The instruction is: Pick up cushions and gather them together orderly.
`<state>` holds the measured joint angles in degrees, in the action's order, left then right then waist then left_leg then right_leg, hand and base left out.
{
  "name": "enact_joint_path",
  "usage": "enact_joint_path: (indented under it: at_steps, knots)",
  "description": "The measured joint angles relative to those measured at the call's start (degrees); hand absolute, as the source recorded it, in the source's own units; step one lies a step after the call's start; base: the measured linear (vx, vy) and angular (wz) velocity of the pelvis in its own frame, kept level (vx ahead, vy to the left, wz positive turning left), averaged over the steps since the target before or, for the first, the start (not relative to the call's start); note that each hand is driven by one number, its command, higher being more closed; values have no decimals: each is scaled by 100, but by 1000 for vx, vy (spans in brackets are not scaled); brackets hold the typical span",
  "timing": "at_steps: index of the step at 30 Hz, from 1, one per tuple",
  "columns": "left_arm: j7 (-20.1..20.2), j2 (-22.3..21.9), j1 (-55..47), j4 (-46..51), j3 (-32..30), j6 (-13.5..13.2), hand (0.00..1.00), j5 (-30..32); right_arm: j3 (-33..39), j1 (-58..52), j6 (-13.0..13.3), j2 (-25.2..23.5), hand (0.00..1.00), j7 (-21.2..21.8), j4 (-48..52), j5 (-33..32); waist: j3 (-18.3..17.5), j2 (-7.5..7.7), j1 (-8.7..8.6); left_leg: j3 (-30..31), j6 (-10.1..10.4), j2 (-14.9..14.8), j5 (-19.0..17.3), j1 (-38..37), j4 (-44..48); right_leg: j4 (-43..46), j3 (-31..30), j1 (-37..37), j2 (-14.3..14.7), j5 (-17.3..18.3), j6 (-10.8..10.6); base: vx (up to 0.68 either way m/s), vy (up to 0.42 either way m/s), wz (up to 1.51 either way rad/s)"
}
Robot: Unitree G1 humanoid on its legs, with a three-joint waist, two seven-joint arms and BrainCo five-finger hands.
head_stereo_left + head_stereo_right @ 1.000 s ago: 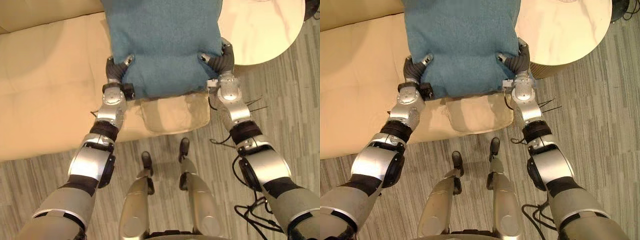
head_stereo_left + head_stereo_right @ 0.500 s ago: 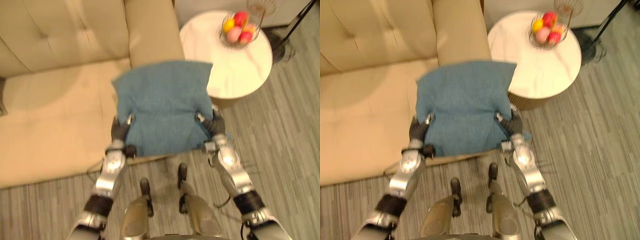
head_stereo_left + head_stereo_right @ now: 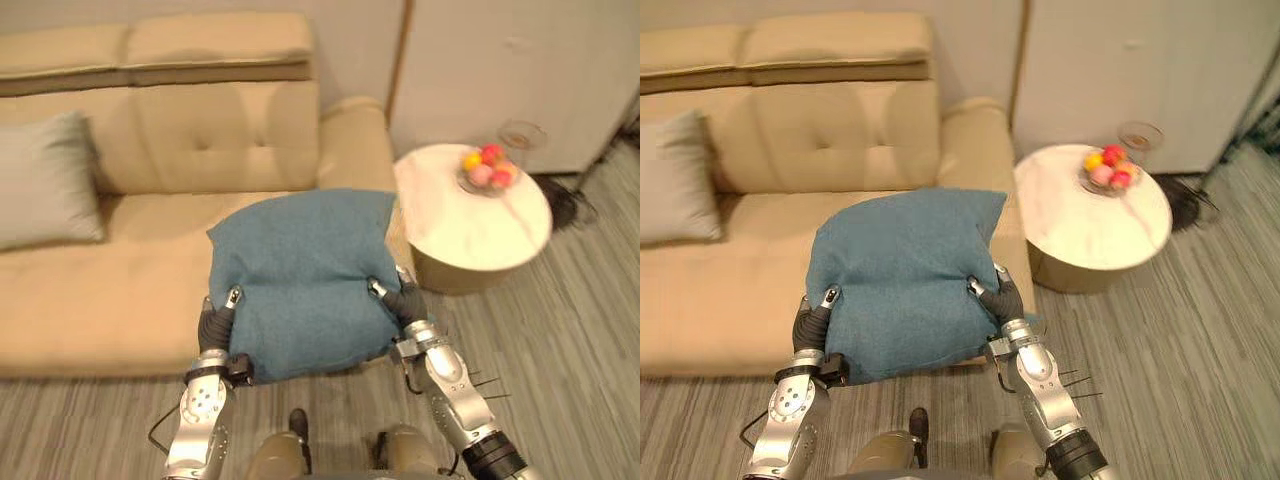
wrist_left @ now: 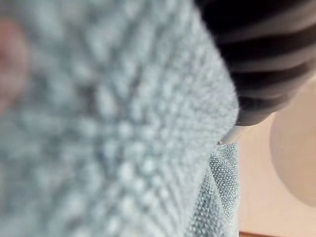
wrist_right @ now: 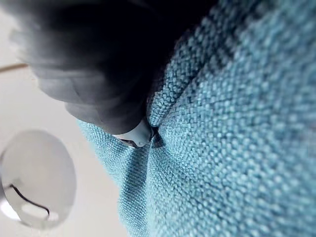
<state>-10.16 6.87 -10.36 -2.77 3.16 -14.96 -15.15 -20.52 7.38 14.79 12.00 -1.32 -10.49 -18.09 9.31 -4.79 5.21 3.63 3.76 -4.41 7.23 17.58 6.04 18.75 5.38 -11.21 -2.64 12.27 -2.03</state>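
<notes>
Silver thumbs of the left hand (image 3: 217, 318) and right hand (image 3: 402, 298) are clamped on the blue cushion (image 3: 300, 275), held over the sofa (image 3: 100, 290) front edge. Further out, a grey cushion (image 3: 45, 180) gets cut off far left, and a round table (image 3: 480, 225) with a fruit bowl (image 3: 487, 172) is parked right. Fingers underneath are hidden.

Both arms forward, left hand (image 3: 213, 324) and right hand (image 3: 407, 302) thumbs-up, tight on blue cushion (image 3: 300, 265).

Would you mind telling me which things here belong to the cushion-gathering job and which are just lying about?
Belongs to the job: blue cushion, gripped by the left hand and right hand; grey cushion, leaning on the sofa.
Just lying about: round table; fruit bowl standing on it.
</notes>
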Motion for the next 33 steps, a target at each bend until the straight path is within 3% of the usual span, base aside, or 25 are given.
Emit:
enact_joint_path:
  at_steps: [1,2,3,4,6,9,10,11,12,14,19,21,24,26,27,28,29,31,33]
  knots:
    - [4,-98,-58,0,-3,7,100,-9,5,2,-6,36,100,-14,-72,71,1,-148,49,151,105,-129,215,24,-225,-158,189,29,155,-156,85,-304,-140,71]
    - [6,-131,-172,0,0,11,100,-11,1,-1,-43,11,100,-14,-210,99,-5,-200,46,163,92,-232,289,-46,-485,-185,367,53,194,-221,166,-296,-159,86]
    - [14,-130,-239,-7,82,92,100,-12,51,-116,-126,4,100,-93,-247,217,5,-205,-34,-399,-36,-408,-41,-98,-637,-222,640,148,163,-287,258,-274,-133,96]
    - [19,-114,-242,-5,146,127,100,-12,77,-173,-147,25,100,-141,-250,253,15,-160,-81,-740,-100,-453,-326,-72,-579,-252,766,187,73,-310,276,-301,-102,114]
    - [63,-175,-256,-5,292,155,100,-9,295,-302,-166,13,100,-203,-249,293,28,45,-137,-1564,-213,-410,-471,57,213,-295,1011,158,-363,-349,341,-205,15,83]
    - [218,-181,-257,-6,355,153,100,-4,420,-432,-165,8,100,-207,-183,295,8,113,-298,-1845,-393,-349,-657,-71,964,-614,1163,205,-572,-509,262,-140,85,47]
    - [268,-218,-253,-7,361,149,100,-6,435,-476,-163,5,100,-207,-123,310,-94,-4,-310,-1896,-363,-364,-691,-395,774,-822,1174,202,-523,-628,162,-57,164,9]
    - [269,-239,-242,-19,373,147,100,-6,484,-490,-162,-11,100,-207,-89,369,-164,-111,-339,-1914,-120,-364,-856,-789,139,-984,1185,190,-423,-719,53,-22,212,18]
    - [273,-230,-128,-96,399,147,100,-5,555,-503,-167,-86,100,-218,-88,426,-153,-54,-380,-1915,-66,-317,-719,-865,-107,-1060,1161,181,-446,-806,-24,2,194,21]
    - [266,-87,-98,-246,394,152,100,-6,593,-528,-209,-272,100,-220,-86,498,-191,146,-358,-1979,-150,-237,-759,-789,30,-1298,1053,245,-469,-1160,-102,2,123,8]
    - [260,-26,-120,-249,381,165,100,2,589,-538,-240,-354,100,-215,-74,522,-219,191,-268,-2036,-269,-225,-1158,-620,617,-1607,983,446,-531,-1358,-226,6,109,-7]
    - [261,-3,-134,-244,353,166,100,4,549,-537,-245,-357,100,-213,-67,522,-232,213,-264,-2081,-284,-266,-1376,-495,866,-1694,927,426,-532,-1363,-217,-11,76,-20]
    - [262,11,-182,-232,348,173,100,9,531,-544,-287,-356,100,-213,-67,523,-235,235,-299,-2089,-336,-225,-1789,-329,1249,-1033,855,112,-678,-928,-328,21,122,-14]
    - [261,14,-203,-232,372,209,100,8,530,-572,-296,-346,100,-213,-68,533,-229,347,-413,-2016,-406,-73,-1980,-383,1370,-4,830,-206,-959,-582,-207,115,106,17]
    - [257,45,-216,-235,413,227,100,9,526,-575,-325,-318,100,-215,-70,546,-174,398,-463,-1957,-520,61,-2081,-609,1335,1263,632,-681,-1211,-601,-110,167,80,16]
    - [257,54,-222,-245,418,231,100,10,518,-591,-345,-305,100,-213,-82,547,-154,388,-464,-1947,-568,54,-2096,-716,1327,1650,563,-882,-1228,-508,2,232,103,12]
    - [253,139,-218,-246,457,230,100,8,495,-656,-364,-310,100,-213,-84,547,-149,384,-477,-1905,-556,34,-2173,-930,1260,1790,547,-1039,-1132,-261,2,233,45,16]
    - [247,270,-213,-249,522,229,100,3,481,-680,-365,-314,100,-213,-84,543,-148,398,-568,-1773,-518,33,-2291,-1151,1176,1398,554,-1231,-923,-232,29,266,-2,36]
    - [247,290,-184,-287,567,230,100,3,486,-689,-365,-276,100,-213,-84,539,-122,368,-763,-1615,-364,-1,-2427,-1459,1080,384,581,-1423,-580,-588,14,412,-91,56]
